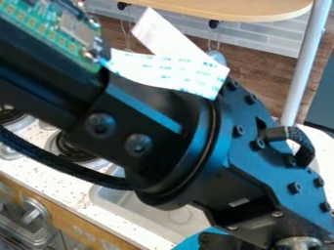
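Observation:
A piece of the black gripper (219,240), beside something blue, shows at the bottom edge, right of centre, below the arm's wrist joint. The thick black arm crosses the view close to the camera, from the upper left to the lower right, and hides much of the counter. What the gripper holds or touches is hidden. Under the arm lies a grey sink (147,212), set into the speckled white counter (49,168).
Black stove burners (70,149) stand left of the sink. A silver knob (34,211) is on the wooden front. A white printed ribbon cable sticks up from the arm. Behind are a round-edged wooden shelf (241,9) and a grey pole (305,63).

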{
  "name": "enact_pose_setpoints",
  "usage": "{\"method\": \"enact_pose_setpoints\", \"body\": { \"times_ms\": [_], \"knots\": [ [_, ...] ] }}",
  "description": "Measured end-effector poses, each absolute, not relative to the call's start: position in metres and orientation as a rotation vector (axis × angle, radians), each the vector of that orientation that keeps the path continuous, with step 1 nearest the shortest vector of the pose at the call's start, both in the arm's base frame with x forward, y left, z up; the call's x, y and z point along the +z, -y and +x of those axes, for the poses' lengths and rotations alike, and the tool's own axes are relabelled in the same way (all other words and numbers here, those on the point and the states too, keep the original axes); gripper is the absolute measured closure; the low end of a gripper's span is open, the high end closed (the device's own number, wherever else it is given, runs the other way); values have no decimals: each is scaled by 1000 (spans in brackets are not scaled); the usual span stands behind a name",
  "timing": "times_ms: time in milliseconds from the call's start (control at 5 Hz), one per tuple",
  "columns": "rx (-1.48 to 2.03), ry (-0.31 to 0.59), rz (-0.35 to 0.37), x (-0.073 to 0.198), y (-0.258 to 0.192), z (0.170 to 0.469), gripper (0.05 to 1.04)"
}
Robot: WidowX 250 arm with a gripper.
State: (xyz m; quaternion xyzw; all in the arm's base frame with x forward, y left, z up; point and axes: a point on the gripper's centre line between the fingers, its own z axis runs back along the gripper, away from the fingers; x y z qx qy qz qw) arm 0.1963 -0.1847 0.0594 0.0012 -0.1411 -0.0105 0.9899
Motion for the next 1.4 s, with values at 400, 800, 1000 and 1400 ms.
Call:
{"method": "enact_pose_setpoints", "body": {
  "times_ms": [400, 800, 1000, 1400],
  "knots": [
    [-40, 273, -4, 54, 187, 195, 83],
    [-28, 305, 68, 47, 206, 226, 83],
    [-25, 312, 77, 38, 220, 240, 83],
    [-1, 304, 25, 17, 233, 268, 83]
  ]
}}
